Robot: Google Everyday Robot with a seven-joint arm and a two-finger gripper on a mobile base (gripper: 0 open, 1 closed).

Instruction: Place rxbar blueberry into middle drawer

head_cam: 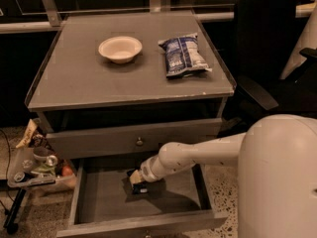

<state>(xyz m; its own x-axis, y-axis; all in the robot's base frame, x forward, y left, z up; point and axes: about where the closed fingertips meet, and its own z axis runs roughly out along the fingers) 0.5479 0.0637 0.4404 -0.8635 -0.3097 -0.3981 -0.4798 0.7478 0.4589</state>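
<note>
The place looks like an office or break area rather than a home. A black office chair with armrests stands at the right, on a speckled hard floor. A plain grey bench with drawers, one with a round metal knob, carries a paper bowl and a blue chip bag. Behind it runs a metal rail below dark glass. At the left, a cluttered tray sits on a black stand. The robot's gripper hangs inside the open middle drawer.
</note>
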